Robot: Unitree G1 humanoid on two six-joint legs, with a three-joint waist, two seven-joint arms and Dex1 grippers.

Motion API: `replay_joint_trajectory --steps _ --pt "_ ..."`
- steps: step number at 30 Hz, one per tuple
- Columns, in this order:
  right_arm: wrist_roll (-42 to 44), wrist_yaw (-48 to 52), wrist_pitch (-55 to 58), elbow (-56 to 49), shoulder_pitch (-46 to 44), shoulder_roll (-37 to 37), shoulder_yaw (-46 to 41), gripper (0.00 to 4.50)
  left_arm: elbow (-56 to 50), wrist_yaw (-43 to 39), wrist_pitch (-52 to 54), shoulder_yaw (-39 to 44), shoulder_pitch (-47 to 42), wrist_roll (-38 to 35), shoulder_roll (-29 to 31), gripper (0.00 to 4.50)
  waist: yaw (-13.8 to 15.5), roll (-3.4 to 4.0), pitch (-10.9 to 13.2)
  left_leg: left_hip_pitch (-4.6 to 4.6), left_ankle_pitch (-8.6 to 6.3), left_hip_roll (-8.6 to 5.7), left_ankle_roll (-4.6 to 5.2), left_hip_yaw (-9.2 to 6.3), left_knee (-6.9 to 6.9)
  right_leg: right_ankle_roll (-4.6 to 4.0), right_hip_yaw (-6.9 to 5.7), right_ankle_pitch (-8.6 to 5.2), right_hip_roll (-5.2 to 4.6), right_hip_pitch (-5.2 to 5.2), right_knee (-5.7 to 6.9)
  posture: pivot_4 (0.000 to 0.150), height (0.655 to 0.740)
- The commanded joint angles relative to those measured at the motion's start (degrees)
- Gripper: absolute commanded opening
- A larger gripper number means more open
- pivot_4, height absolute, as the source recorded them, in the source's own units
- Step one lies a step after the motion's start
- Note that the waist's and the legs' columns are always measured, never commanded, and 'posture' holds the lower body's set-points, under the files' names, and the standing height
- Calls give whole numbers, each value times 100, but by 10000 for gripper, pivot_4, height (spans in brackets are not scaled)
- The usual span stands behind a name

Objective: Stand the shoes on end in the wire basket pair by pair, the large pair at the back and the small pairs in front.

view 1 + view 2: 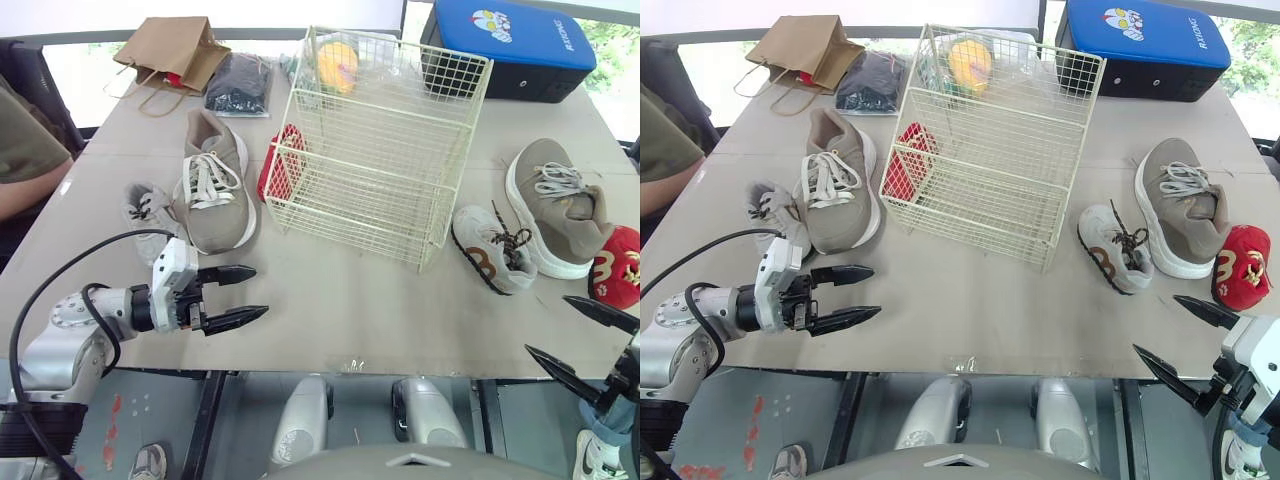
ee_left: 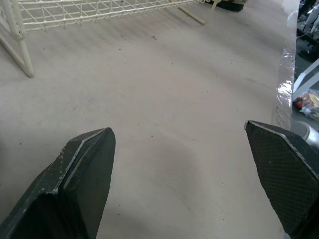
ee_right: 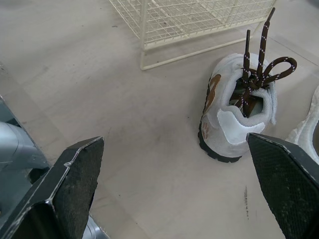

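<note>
Fingers of the left gripper [image 1: 260,291] spread wide, empty, large grey shoe [image 1: 213,185] just beyond them, right gripper [image 1: 546,323] equally agape, small white shoe [image 3: 232,119] ahead, wire basket [image 1: 380,150] beyond both.

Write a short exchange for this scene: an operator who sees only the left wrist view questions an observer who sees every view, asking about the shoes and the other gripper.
Operator: I see my left gripper open over bare table, and a strip of the wire basket. Is a large shoe close?
Observer: Yes. A large grey shoe lies on its sole left of the basket, just beyond your gripper.
Operator: And the right gripper?
Observer: It hovers open at the table's front edge, near a small white shoe that lies right of the basket.
</note>
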Motion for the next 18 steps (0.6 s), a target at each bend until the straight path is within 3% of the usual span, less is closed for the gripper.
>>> replay_joint_trajectory --steps 1,9,12,18 --pt "141 -228 -12 -223 -319 -18 136 44554 -333 174 340 89 -294 -365 -150 45000 2 0 0 0 0 0 0 0 0 0 0 0 0 0 0 1500 7400" --pt "949 -2103 2235 -1565 -2749 -1080 1448 44554 -1278 349 992 494 -458 -1172 -332 45000 -109 -7 0 7 1 -2 0 0 3 -3 5 5 3 -3 19 1500 7400" --pt "1249 -2675 3378 -1373 -4733 -1249 2752 44554 -1643 349 980 756 -180 -1298 -348 45000 -172 -11 4 8 1 0 0 8 2 -5 14 5 3 -9 19 1500 7400" --pt "1073 -2779 4650 -505 -7187 -840 4662 44554 -1845 522 1078 887 -14 -1355 -368 45000 -62 -7 12 -6 1 -9 0 -15 -1 -7 -1 4 1 -10 14 1500 7400"
